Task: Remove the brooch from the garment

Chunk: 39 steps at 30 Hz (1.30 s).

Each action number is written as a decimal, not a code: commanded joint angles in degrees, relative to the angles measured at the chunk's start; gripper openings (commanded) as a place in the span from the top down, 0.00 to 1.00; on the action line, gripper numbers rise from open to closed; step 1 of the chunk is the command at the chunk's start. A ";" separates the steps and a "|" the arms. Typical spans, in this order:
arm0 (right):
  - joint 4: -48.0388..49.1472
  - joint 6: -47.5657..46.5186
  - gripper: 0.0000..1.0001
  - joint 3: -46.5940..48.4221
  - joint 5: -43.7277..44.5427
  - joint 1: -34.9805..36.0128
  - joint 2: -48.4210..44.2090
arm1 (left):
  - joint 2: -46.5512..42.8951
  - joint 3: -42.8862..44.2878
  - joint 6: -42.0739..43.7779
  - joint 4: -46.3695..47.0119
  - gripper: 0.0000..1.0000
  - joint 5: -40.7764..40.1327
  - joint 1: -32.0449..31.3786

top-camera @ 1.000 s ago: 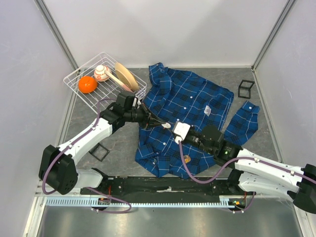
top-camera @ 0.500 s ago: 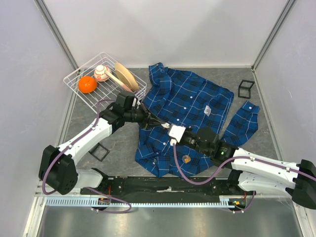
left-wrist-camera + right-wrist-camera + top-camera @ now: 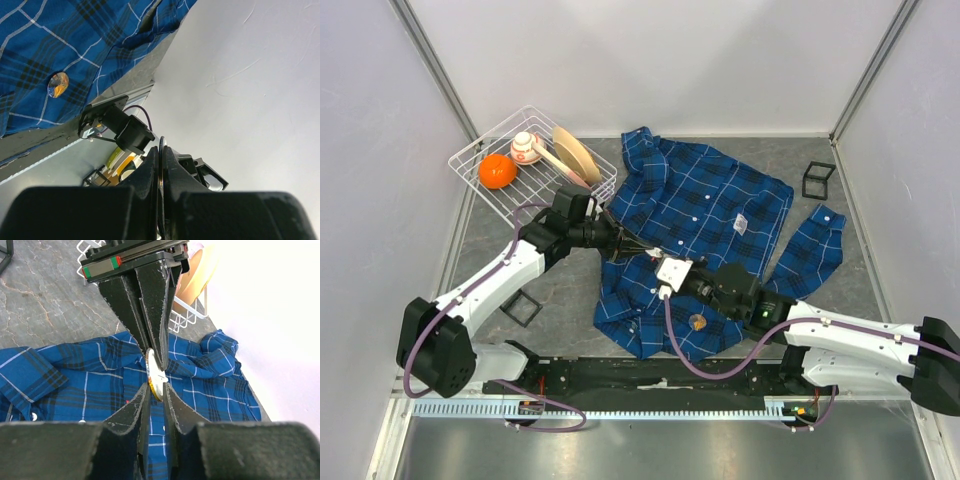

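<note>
The garment [image 3: 710, 200] lies spread on the grey table, a blue plaid shirt, and fills the lower part of the right wrist view [image 3: 75, 375]. Over its left edge a round white brooch [image 3: 156, 374] with a yellow-orange rim stands on edge. My left gripper [image 3: 642, 252] is shut on its upper part [image 3: 156, 352]; in the left wrist view [image 3: 161, 150] the disc shows only as a thin edge. My right gripper [image 3: 156, 390] pinches its lower rim from the opposite side [image 3: 658, 262]. I cannot tell if it is still pinned. A second small orange disc [image 3: 698, 321] sits on the shirt's lower front [image 3: 58, 84].
A white wire basket [image 3: 470, 150] at the back left holds an orange [image 3: 497, 171], a small cup and wooden plates. Black cube frames stand at the right [image 3: 818, 178] and by the left arm [image 3: 520, 308]. Walls close in on three sides.
My right gripper has shifted only slightly beside the left gripper, and its jaws have narrowed onto the brooch. The left arm has stayed put.
</note>
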 commanded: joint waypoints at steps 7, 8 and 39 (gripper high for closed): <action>5.42 0.26 0.97 -0.51 3.76 0.74 0.47 | -2.49 -1.21 -2.35 1.52 0.98 1.46 -0.23; 5.51 0.52 1.00 -0.52 4.46 0.83 0.47 | -3.02 -1.83 -2.26 2.76 0.98 1.11 -0.23; 40.56 78.65 1.00 1.15 -22.09 -79.22 32.97 | 4.87 6.16 39.67 12.52 0.33 15.69 6.45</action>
